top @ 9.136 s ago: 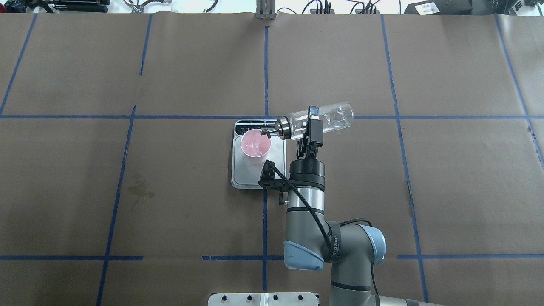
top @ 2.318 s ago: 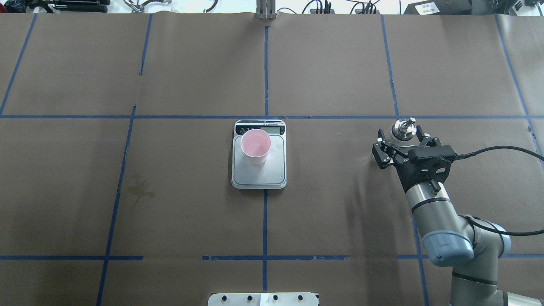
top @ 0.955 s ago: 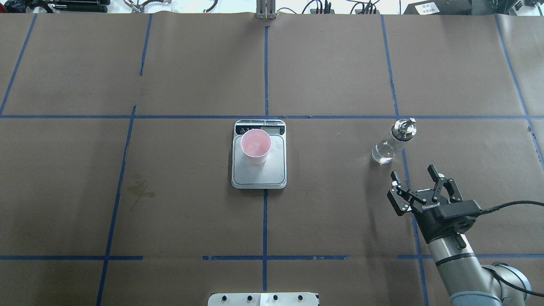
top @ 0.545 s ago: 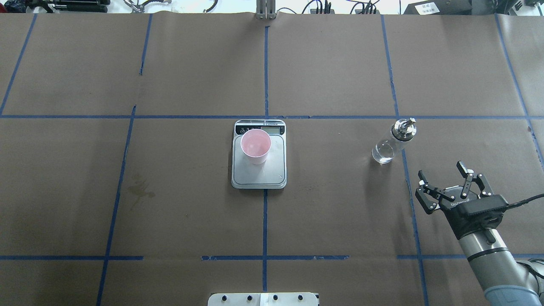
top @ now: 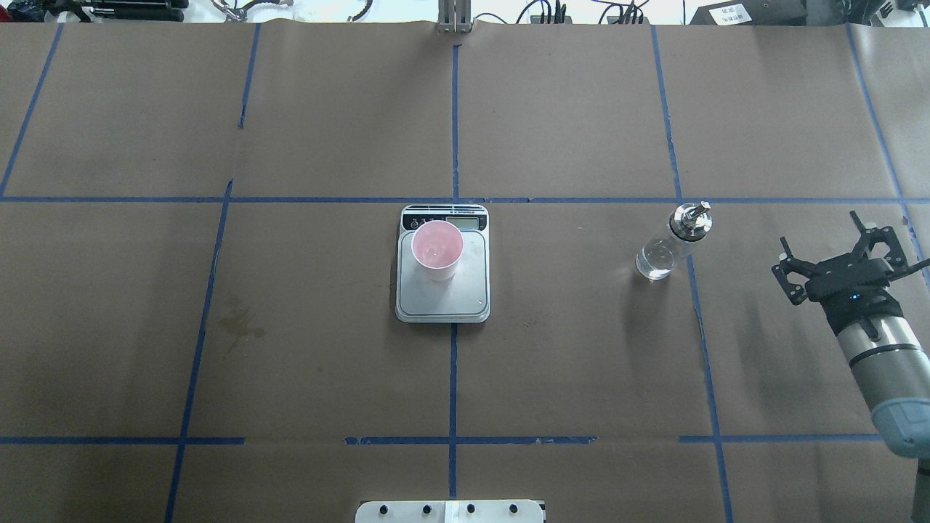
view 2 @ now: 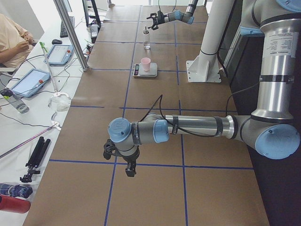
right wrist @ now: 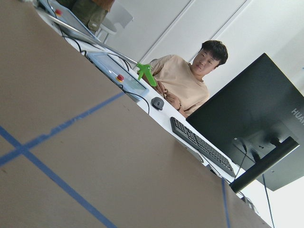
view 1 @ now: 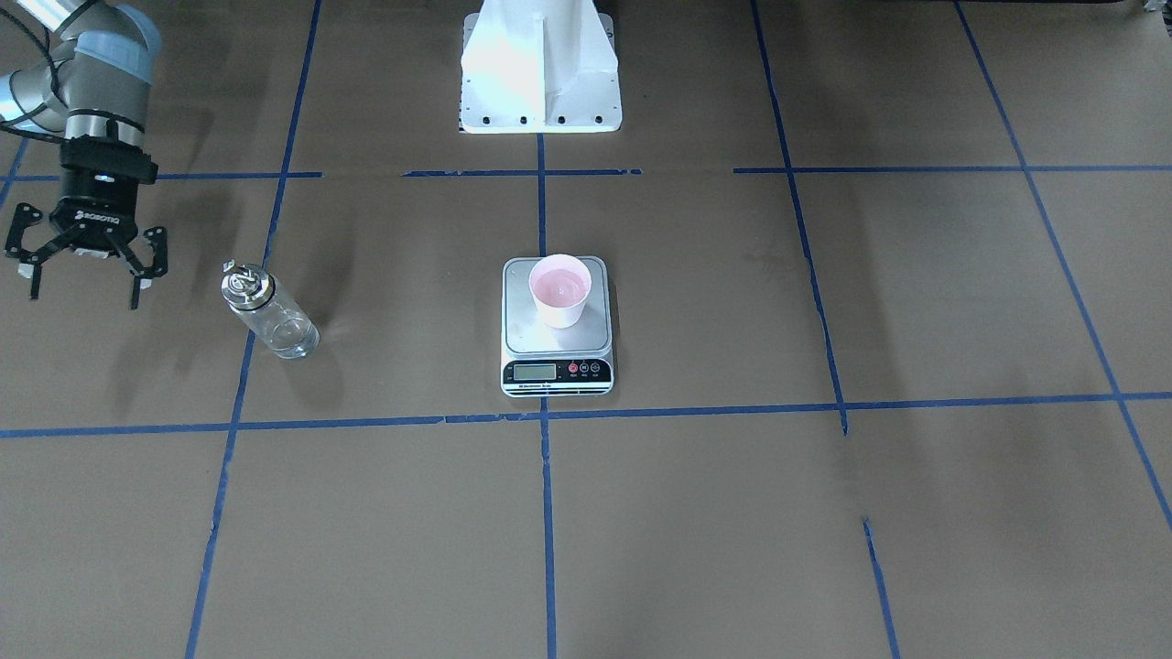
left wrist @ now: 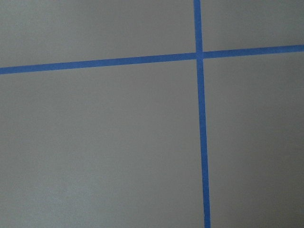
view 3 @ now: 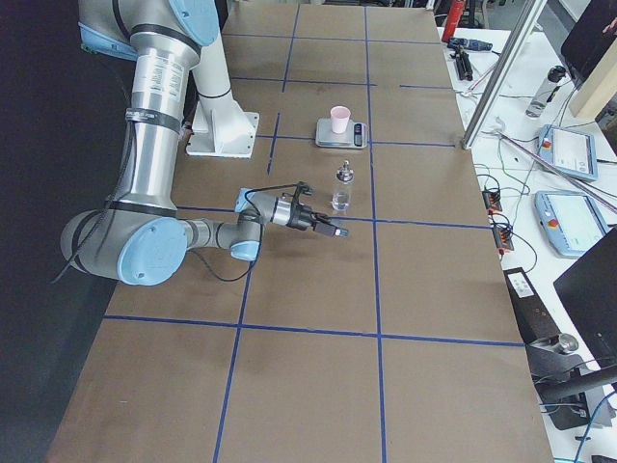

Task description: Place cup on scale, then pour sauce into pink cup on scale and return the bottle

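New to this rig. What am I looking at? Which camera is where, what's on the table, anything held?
A two-armed robot works at a brown table with blue tape lines. Cameras: one above and behind the robot, one facing it, one at each table end, one on each wrist. On the table: a kitchen scale with a pink cup on its plate, and a glass bottle upright on the robot's right. Nothing appears held. The right gripper is open, apart from the bottle. The left gripper hangs above the table, far from the scale; open or shut, I cannot tell.
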`<state>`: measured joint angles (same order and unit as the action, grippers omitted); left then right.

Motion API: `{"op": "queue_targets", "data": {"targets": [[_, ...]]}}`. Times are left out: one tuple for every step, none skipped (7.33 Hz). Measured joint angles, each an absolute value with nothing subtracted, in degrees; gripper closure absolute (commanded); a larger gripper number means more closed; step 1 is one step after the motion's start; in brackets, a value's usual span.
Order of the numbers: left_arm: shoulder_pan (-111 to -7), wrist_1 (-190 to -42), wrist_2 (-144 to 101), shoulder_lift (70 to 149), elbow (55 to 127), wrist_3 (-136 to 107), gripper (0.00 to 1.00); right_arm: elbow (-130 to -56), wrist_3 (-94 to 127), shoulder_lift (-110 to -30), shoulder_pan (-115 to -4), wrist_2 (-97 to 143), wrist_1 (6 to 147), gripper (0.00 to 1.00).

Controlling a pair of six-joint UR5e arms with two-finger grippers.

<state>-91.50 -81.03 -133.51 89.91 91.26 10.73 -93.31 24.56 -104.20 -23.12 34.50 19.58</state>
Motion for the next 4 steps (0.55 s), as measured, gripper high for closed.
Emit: {"op": "queue_targets", "data": {"targets": [[-91.5,-81.0,-133.5,89.9,91.2,10.7,0.00,-90.9,19.1,-103.8,-28.0,37.7,20.8,0.00],[-91.5,-81.0,-133.5,89.9,91.2,10.7,0.00,-88.8,14.9,-103.2,-32.7,40.3,22.8,0.00],[-91.5,-81.0,-133.6,89.9,91.2,10.7,0.00,-87.5,11.5,-102.7,-37.0,42.5,25.2,0.00],[-91.5,-81.0,-133.6,89.9,91.2,10.7,0.00,-86.9,8.8,-102.4,-41.0,44.1,27.7,0.00]]}}
